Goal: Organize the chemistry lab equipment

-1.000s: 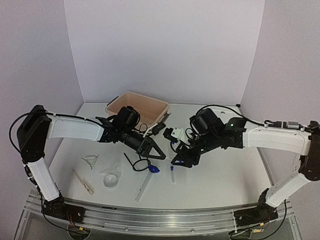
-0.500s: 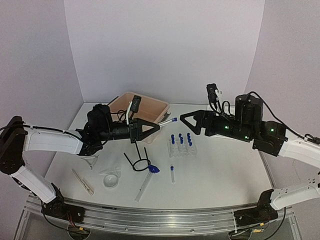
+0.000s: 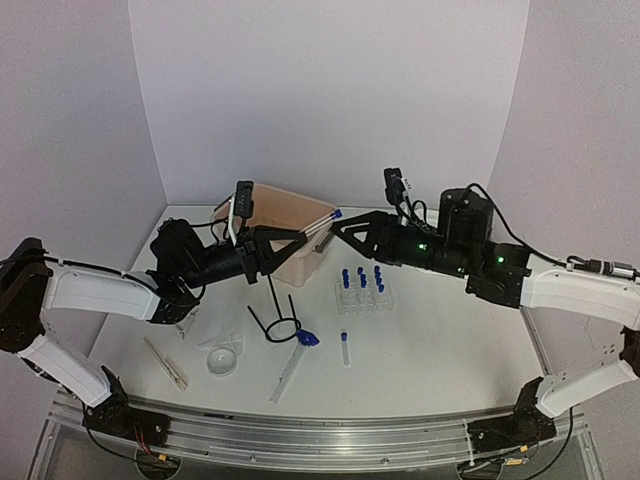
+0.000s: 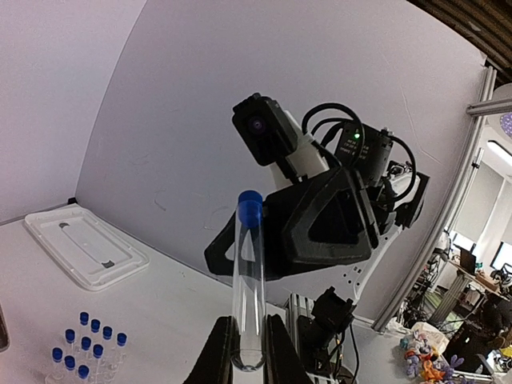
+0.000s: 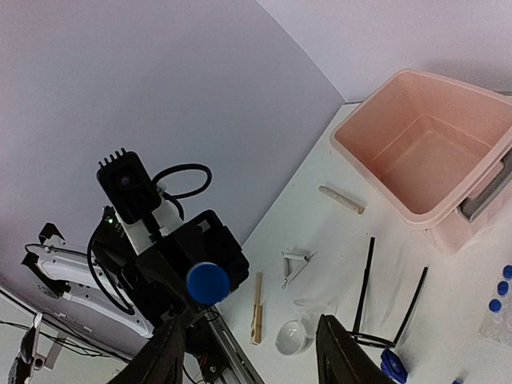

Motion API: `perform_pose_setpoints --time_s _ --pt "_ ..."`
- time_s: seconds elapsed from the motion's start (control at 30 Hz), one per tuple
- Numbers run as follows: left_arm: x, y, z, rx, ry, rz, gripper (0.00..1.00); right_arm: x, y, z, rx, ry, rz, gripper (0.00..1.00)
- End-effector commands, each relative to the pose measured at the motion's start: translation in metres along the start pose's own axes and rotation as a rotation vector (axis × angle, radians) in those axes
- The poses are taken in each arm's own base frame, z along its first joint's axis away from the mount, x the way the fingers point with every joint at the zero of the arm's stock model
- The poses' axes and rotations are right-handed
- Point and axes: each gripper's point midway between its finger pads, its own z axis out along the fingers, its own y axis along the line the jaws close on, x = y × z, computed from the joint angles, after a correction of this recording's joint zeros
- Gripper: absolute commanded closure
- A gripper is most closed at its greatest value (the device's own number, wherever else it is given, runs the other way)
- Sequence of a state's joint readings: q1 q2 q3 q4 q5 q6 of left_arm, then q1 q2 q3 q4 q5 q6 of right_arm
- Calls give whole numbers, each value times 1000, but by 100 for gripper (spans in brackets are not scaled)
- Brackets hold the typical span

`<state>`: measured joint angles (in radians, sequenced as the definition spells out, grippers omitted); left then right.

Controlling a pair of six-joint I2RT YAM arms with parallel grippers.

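Observation:
A long clear tube (image 4: 249, 280) with a blue cap (image 4: 250, 210) is held up in the air, my left gripper (image 4: 248, 352) shut on its lower end. In the top view that gripper (image 3: 298, 243) points the tube's cap (image 3: 335, 213) at my right gripper (image 3: 340, 226). The right gripper (image 5: 252, 352) is open, and the cap (image 5: 208, 283) shows end-on just ahead of its left finger, touching nothing. The clear rack (image 3: 364, 290) with several blue-capped tubes stands on the table below. One more tube (image 3: 345, 348) lies flat.
The beige tub (image 3: 290, 225) sits behind the grippers. On the table lie the black ring stand (image 3: 278, 318), blue-based measuring cylinder, funnel (image 3: 222, 357), wooden clamp (image 3: 166, 364) and a small clip (image 3: 182, 320). A white lid (image 4: 84, 248) lies at the back right.
Both arms rose from low over the rack. The left one lifted the tube up and back, and the right gripper moved left to face its cap, its jaws now narrower.

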<state>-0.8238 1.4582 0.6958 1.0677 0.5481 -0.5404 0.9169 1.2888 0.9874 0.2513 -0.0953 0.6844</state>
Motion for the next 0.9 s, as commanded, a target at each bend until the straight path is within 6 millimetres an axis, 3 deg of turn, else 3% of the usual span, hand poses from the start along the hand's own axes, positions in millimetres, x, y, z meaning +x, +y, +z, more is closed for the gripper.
perform_pose_setpoints --time_s 0.0,0.13,0.37,0.87 --pt "-26 -22 -7 55 -82 44 100 -24 30 10 -140 -70 17 51" --pt "-24 -22 -8 51 -72 43 100 -26 35 18 -182 -84 26 58" --pt "-26 -22 -12 33 -87 35 100 -27 49 23 -267 -77 19 62" --pt "-21 -16 -11 19 -87 2 100 -39 53 16 -271 -137 -17 69"
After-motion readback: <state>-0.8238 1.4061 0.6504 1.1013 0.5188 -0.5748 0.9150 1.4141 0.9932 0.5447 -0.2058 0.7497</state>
